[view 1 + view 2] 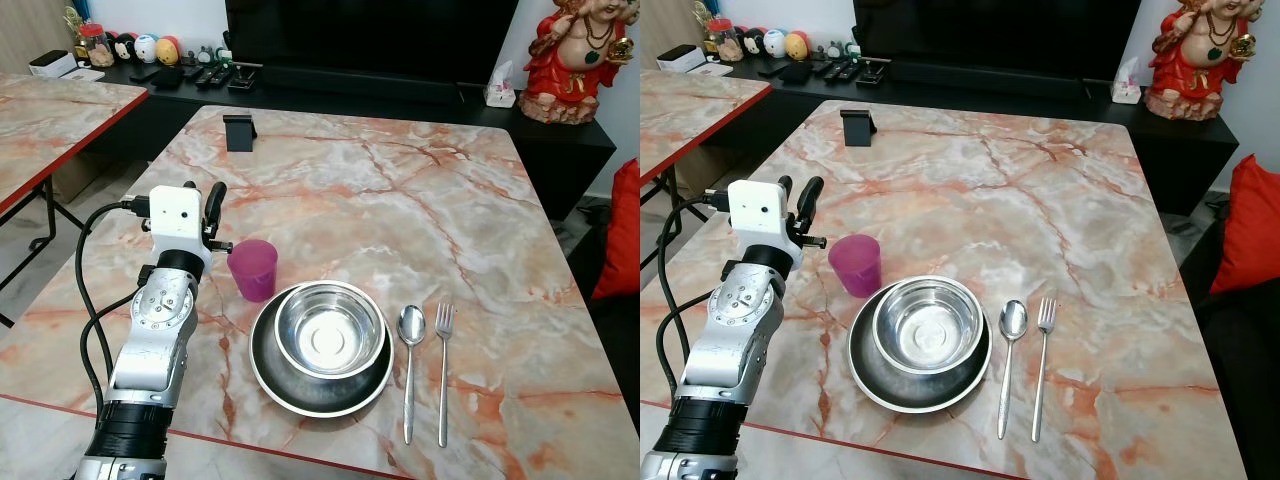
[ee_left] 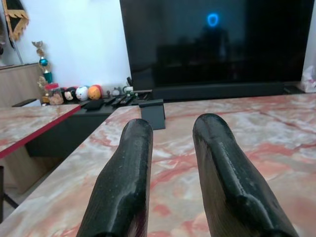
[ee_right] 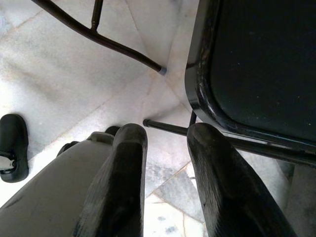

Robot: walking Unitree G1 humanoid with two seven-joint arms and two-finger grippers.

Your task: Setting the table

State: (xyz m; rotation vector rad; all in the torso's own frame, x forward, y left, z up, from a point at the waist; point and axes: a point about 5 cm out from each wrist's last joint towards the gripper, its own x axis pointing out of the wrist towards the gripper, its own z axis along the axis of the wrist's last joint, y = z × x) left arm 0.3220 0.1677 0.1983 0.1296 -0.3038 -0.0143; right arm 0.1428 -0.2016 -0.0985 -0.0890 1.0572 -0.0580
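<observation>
Standing on the marble-patterned bench (image 1: 420,190), the purple cup (image 1: 252,269) sits just left of the steel bowl (image 1: 330,328) nested in its darker steel plate (image 1: 275,377). The left tool (image 1: 208,207) is raised just left of the cup, its two black fingers (image 2: 126,182) parted and empty, nothing between them.

The cup looks like thin translucent plastic — probably light, a little flexible, easy to tip, best pinched across the wall near mid-height. Bowl and plate are polished, rigid metal, likely slippery; their rims offer the surest hold. Right of the plate lie a spoon (image 1: 410,365) and fork (image 1: 443,368), parallel, flat, slim and hard to lift off a smooth top.

The right tool (image 3: 165,148) hangs idle well above the floor — fingers apart, holding nothing.
</observation>
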